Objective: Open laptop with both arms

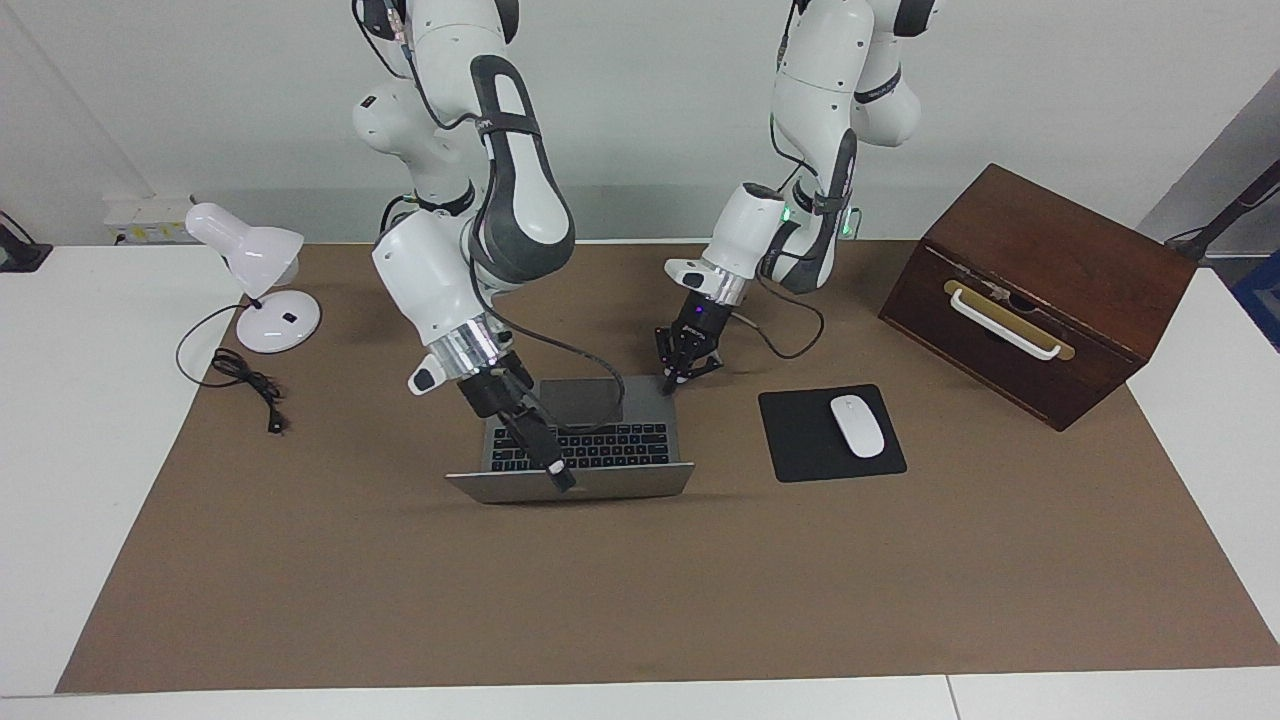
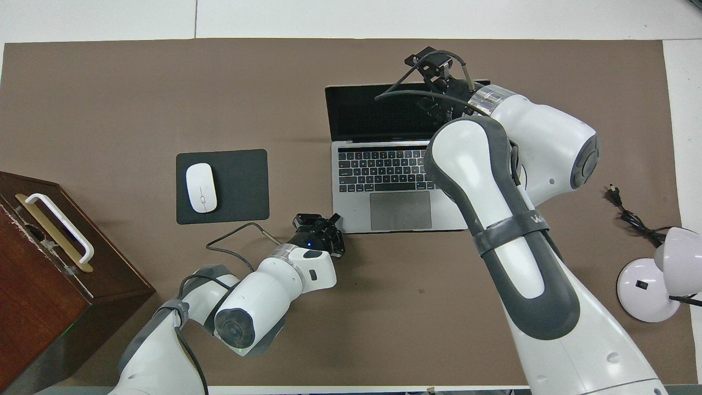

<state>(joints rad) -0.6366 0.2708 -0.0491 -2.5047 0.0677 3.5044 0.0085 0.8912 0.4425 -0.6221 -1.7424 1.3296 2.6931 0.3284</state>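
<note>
A thin silver-grey metal laptop point(image 1: 580, 450) lies mid-bench on the brown mat, its lid tipped well back and black keys showing. The left gripper point(image 1: 668, 384), fingertips pressed together, rests on the base's corner nearest the robots, apparently pinning it down. The right gripper point(image 1: 562, 480) sits at the lid's top edge, seemingly pushing it open; I cannot tell its fingers' state.

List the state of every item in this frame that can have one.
laptop: open, lid tilted well back.
left gripper: shut, at the laptop base's corner nearest the robots.
right gripper: at the lid's top edge.
wooden box: shut.
desk lamp: unplugged.
mouse: on the mouse pad.
</note>
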